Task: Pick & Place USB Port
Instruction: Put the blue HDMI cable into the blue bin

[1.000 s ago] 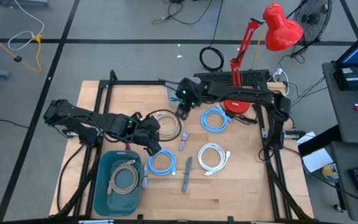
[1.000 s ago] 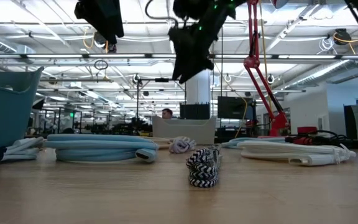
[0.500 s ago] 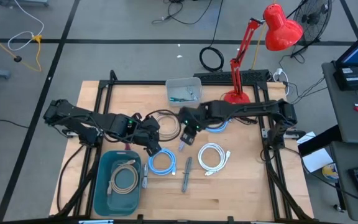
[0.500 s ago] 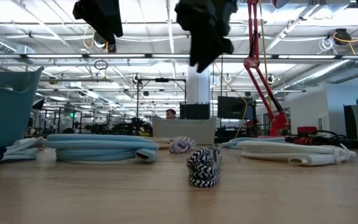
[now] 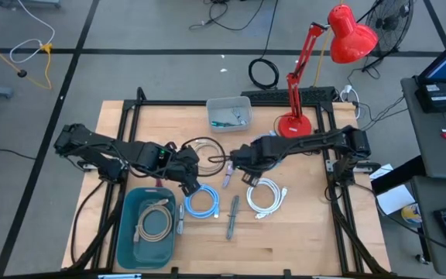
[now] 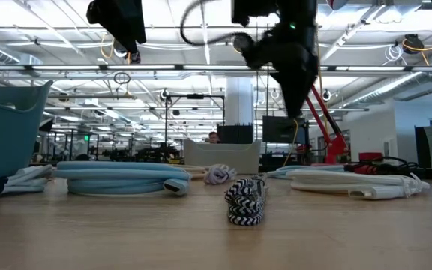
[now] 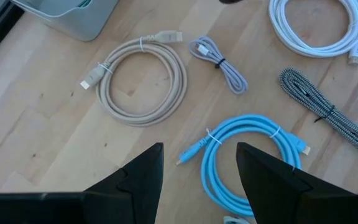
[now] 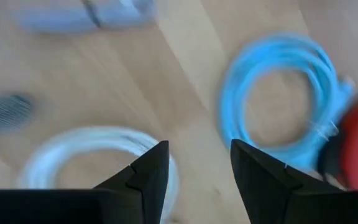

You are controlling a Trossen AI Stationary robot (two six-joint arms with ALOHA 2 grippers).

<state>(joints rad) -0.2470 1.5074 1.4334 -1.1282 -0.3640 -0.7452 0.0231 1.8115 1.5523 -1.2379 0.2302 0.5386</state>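
Several coiled cables lie flat on the wooden table: a beige coil point(image 7: 142, 78), a light-blue coil point(image 7: 253, 155), a small lavender bundle point(image 7: 219, 57), a white coil point(image 5: 263, 194), a dark braided bundle point(image 5: 232, 217), and a second light-blue coil point(image 8: 284, 93). My left gripper point(image 7: 199, 146) hangs open above the near light-blue coil point(image 5: 202, 203), holding nothing. Above the table's middle, my right gripper point(image 8: 199, 143) stands open and points down, over the gap between the white coil point(image 8: 98, 155) and the far blue coil. It too holds nothing. No separate USB port can be made out.
A teal bin point(image 5: 134, 232) with a beige cable in it stands at the near left. A small grey bin point(image 5: 229, 112) sits at the far edge, and a red desk lamp point(image 5: 294, 124) at the far right. Bare wood lies along the near edge.
My right gripper has swung away from the grey bin at the far edge toward the table's middle. It has sunk a little and tipped to point more steeply down. The grey bin, hidden under the arm before, now shows. My left gripper has kept still.
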